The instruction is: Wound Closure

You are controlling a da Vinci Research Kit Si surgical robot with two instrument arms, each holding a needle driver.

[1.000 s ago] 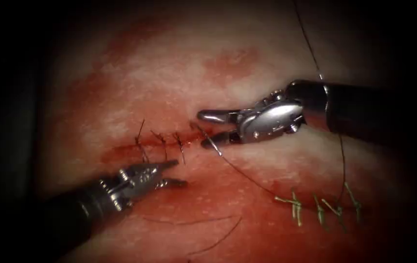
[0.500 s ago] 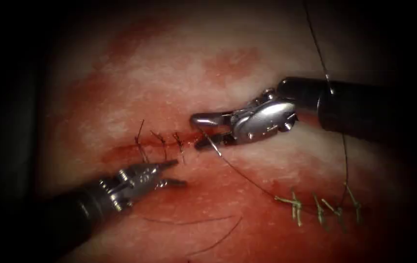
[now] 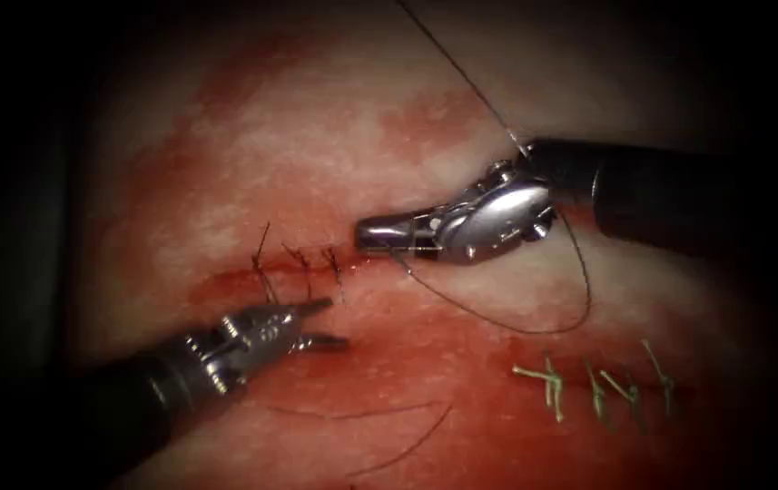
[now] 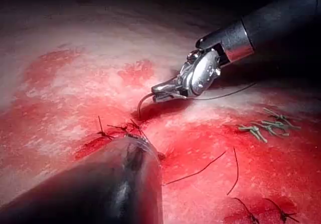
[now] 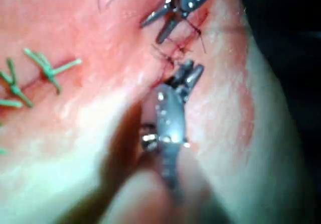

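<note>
My right tool (image 3: 366,234) comes in from the right, its jaws shut on the curved needle (image 4: 142,103) near the thread end. The needle arcs down from the jaws and its point meets the tissue (image 3: 334,136) at the right end of the cut (image 3: 225,281); how deep it sits is hidden. Dark thread (image 3: 534,325) loops from the jaws under the tool and up past its shaft. My left tool (image 3: 334,323) lies below the cut on its left part, jaws open and empty. The right wrist view has the right tool (image 5: 188,76) and the open left tool (image 5: 152,32).
Three dark stitches (image 3: 302,268) cross the cut left of the needle. Several green stitches (image 3: 588,381) sit at the lower right. Loose cut thread ends (image 3: 398,426) lie on the red fluid (image 3: 425,363) below the tools. My left shaft (image 4: 115,184) fills the near side.
My right jaws moved a little left and closed on the needle. The thread swung from a long line into a loop under the right tool. The left tool stayed still.
</note>
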